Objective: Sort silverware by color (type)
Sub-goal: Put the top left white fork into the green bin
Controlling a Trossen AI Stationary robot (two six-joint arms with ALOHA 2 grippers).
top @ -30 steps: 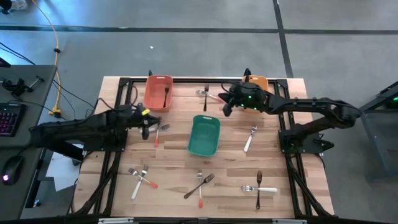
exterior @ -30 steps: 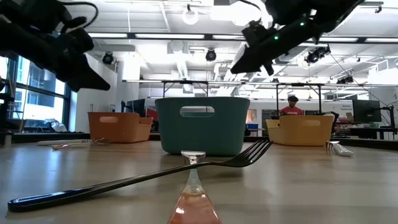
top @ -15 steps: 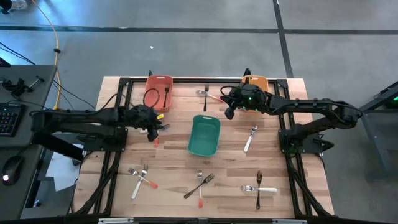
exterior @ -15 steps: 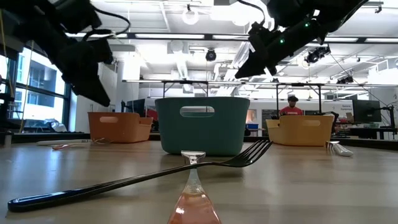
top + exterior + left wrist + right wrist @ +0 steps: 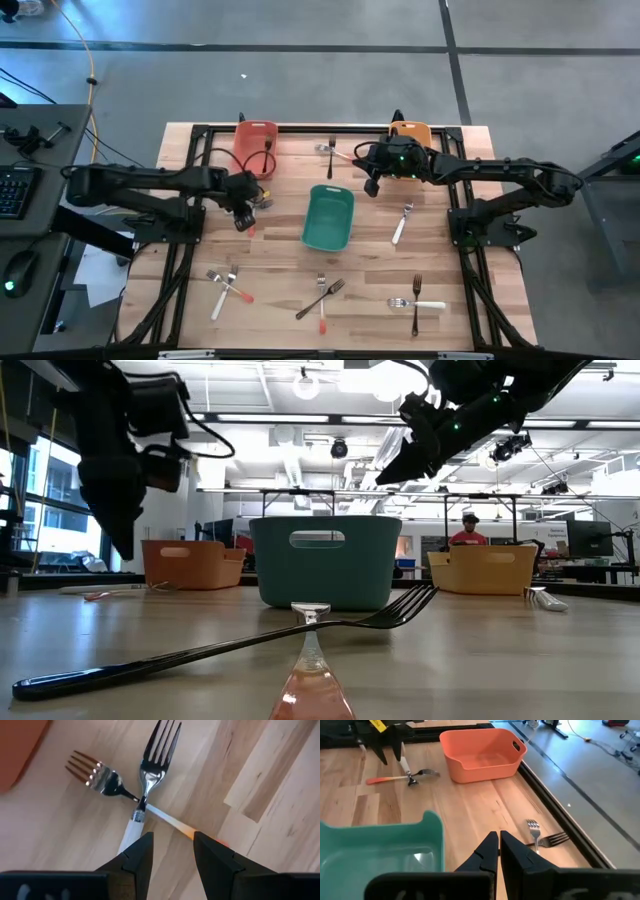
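Two forks lie crossed on the table beside the salmon bin (image 5: 255, 148): a white-handled one (image 5: 150, 775) and an orange-handled one (image 5: 97, 776). My left gripper (image 5: 172, 850) is open and points down just over their crossed handles, touching neither; the high view also shows the left gripper (image 5: 243, 215). My right gripper (image 5: 499, 845) is shut and empty, hanging above the table between the teal bin (image 5: 329, 216) and the orange bin (image 5: 410, 135). A dark fork (image 5: 267, 152) lies in the salmon bin.
More silverware lies loose: two forks (image 5: 332, 152) at the back centre, a white-handled one (image 5: 402, 222) right of the teal bin, and several (image 5: 320, 297) near the front edge. A black frame (image 5: 300, 128) runs round the table. A person (image 5: 470, 532) sits far behind.
My left arm still reaches over the table's left part. Its gripper has tipped to point straight down and has come lower over the two crossed forks. The forks have stayed where they were.
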